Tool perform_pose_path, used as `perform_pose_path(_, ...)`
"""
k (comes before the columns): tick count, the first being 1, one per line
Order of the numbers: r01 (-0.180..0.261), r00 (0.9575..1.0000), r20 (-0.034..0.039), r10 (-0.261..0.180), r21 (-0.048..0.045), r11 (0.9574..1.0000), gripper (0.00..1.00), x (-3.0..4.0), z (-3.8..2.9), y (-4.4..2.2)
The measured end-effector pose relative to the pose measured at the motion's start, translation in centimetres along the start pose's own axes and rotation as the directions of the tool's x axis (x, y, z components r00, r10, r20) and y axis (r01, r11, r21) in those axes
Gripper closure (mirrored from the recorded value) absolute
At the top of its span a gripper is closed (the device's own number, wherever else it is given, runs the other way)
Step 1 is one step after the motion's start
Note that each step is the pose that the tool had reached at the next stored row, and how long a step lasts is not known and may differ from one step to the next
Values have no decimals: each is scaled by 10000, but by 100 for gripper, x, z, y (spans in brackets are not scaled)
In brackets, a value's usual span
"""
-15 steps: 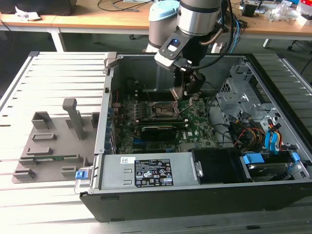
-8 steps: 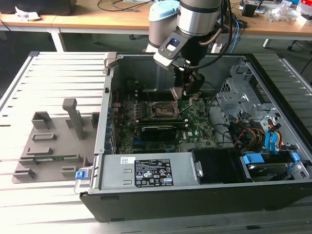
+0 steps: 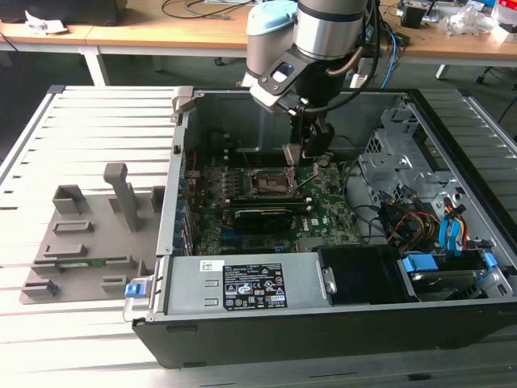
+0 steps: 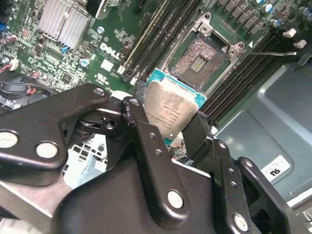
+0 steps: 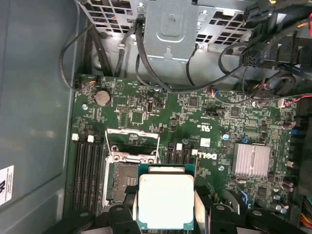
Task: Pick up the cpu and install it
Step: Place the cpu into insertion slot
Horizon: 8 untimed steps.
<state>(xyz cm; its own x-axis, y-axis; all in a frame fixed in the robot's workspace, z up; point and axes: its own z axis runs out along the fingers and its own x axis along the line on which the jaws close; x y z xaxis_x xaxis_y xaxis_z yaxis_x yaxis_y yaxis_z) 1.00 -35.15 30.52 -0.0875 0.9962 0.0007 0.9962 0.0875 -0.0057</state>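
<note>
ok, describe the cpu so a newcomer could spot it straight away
Inside the open black computer case, look at the green motherboard on its floor. Close to the board's dark square metal-framed socket, the black two-fingered tool grips the small flat silvery-grey square cpu chip. It alone is off the board, teal-rimmed with a plain metal top.

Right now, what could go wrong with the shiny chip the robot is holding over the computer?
The cpu is pinched just by its edges in the gripper, so it might slip and drop onto the motherboard. It is not lined up over the open socket yet, so going down crooked could bend the socket's tiny contacts.
</note>
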Motion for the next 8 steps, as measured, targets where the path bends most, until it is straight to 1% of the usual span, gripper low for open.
perform_pose_path(1,-147,9999,-1,147,0,9999,45,0,1,0)
perform_pose_path(5,-167,9999,-1,167,0,9999,45,0,1,0)
perform_pose_path(8,-167,9999,-2,167,0,9999,45,0,35,0)
